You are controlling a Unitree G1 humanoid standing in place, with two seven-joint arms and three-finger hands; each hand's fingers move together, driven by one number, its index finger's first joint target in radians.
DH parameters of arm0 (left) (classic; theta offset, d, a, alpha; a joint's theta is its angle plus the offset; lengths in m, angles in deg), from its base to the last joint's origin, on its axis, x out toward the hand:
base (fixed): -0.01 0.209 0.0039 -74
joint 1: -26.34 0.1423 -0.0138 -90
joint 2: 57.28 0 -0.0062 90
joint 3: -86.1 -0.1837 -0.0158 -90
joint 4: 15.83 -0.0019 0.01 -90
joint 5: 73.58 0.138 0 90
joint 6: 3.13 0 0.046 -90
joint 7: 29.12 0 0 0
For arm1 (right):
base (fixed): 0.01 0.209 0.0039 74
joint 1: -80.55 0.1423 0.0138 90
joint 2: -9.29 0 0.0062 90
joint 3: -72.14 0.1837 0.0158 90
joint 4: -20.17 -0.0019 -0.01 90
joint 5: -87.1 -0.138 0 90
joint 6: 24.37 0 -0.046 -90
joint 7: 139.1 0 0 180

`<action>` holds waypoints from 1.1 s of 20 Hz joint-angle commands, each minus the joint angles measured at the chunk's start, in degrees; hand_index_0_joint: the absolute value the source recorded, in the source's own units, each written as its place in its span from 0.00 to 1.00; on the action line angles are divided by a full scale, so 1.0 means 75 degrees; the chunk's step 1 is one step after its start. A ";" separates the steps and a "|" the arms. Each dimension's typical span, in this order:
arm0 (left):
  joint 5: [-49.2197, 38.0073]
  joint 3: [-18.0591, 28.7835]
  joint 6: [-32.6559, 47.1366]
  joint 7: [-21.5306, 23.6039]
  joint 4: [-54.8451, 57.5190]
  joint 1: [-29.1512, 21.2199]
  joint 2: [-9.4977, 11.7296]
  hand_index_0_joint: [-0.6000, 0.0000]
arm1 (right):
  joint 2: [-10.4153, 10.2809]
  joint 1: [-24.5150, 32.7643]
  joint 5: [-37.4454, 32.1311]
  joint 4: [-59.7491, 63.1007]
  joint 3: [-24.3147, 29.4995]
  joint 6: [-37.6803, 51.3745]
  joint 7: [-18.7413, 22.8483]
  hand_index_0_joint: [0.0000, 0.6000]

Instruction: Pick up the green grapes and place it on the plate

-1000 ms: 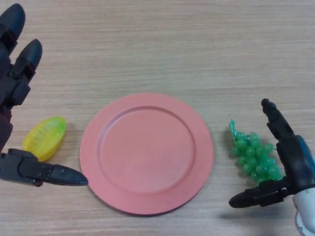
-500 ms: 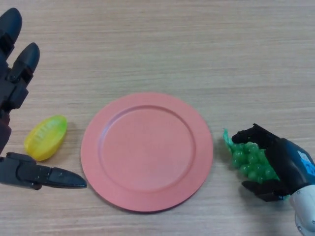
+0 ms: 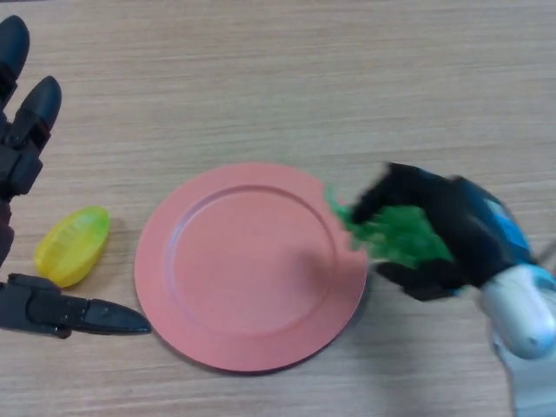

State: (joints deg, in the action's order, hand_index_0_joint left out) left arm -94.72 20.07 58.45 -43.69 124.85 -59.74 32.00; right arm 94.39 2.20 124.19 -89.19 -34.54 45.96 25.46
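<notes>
My right hand (image 3: pixel 447 230) is shut on the green grapes (image 3: pixel 393 233) and holds the bunch lifted just above the right rim of the pink plate (image 3: pixel 248 265). The bunch's stem end points left over the rim. The plate lies flat in the middle of the wooden table with nothing on it. My left hand (image 3: pixel 26 165) is open at the far left, its fingers spread beside the plate's left edge.
A yellow-green fruit-shaped piece (image 3: pixel 73 245) lies on the table left of the plate, between the left hand's fingers and its thumb (image 3: pixel 78 314).
The right hand closed round the grapes on the table, lifted them and carried them left to the plate's right rim. The left hand has barely moved.
</notes>
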 commanded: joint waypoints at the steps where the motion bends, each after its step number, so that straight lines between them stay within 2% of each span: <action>1: -0.0140 0.0641 0.1178 0.0024 0.0216 -0.0166 0.0225 1.00 | -0.0024 0.0872 0.0299 -0.0550 -0.0398 -0.0207 0.0213 1.00; 3: -0.0265 0.0810 0.1194 0.0076 0.0166 -0.0165 0.0243 1.00 | -0.0027 0.1523 0.0066 -0.0475 -0.1148 -0.0910 0.0396 1.00; 4: -0.0302 0.0880 0.1273 0.0118 0.0124 -0.0142 0.0224 1.00 | -0.0028 0.1962 -0.0255 -0.0379 -0.1549 -0.1180 0.0720 1.00; 7: -0.0359 0.1021 0.1360 0.0218 0.0028 -0.0096 0.0206 1.00 | -0.0028 0.2591 -0.1225 -0.0475 -0.2155 -0.2012 0.1386 1.00; 9: -0.0307 0.1029 0.1388 0.0248 -0.0013 -0.0087 0.0215 1.00 | -0.0028 0.2748 -0.1516 -0.0512 -0.2270 -0.2252 0.1570 0.67; 10: -0.0274 0.1033 0.1375 0.0252 -0.0036 -0.0079 0.0231 1.00 | -0.0028 0.2851 -0.1721 -0.0511 -0.2324 -0.2362 0.1710 0.42; 11: -0.0245 0.1035 0.1359 0.0247 -0.0056 -0.0071 0.0244 1.00 | -0.0028 0.2938 -0.1900 -0.0500 -0.2361 -0.2443 0.1842 0.25; 12: -0.0170 0.1027 0.1328 0.0218 -0.0098 -0.0059 0.0263 1.00 | -0.0028 0.3071 -0.2314 -0.0454 -0.2372 -0.2582 0.2158 0.01; 14: -0.0156 0.1010 0.1246 0.0174 -0.0078 -0.0063 0.0281 1.00 | -0.0028 0.3034 -0.2473 -0.0514 -0.2164 -0.2562 0.2232 0.00; 17: -0.0116 0.0917 0.1183 0.0230 -0.0056 -0.0145 0.0279 1.00 | -0.0028 0.2683 -0.2271 -0.0873 -0.1666 -0.2587 0.1932 0.00; 21: -0.0051 0.0810 0.1149 0.0215 -0.0056 -0.0213 0.0322 1.00 | -0.0028 0.1808 -0.2277 -0.2349 -0.0574 -0.2978 0.1170 0.00; 22: -0.0053 0.0796 0.1134 0.0186 -0.0067 -0.0254 0.0366 1.00 | -0.0028 0.1538 -0.2475 -0.2895 -0.0097 -0.3107 0.0912 0.00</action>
State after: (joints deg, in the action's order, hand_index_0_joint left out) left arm -95.21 23.78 59.74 -42.96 121.98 -60.12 32.21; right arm 94.47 11.41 104.86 -107.74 -39.32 18.56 31.38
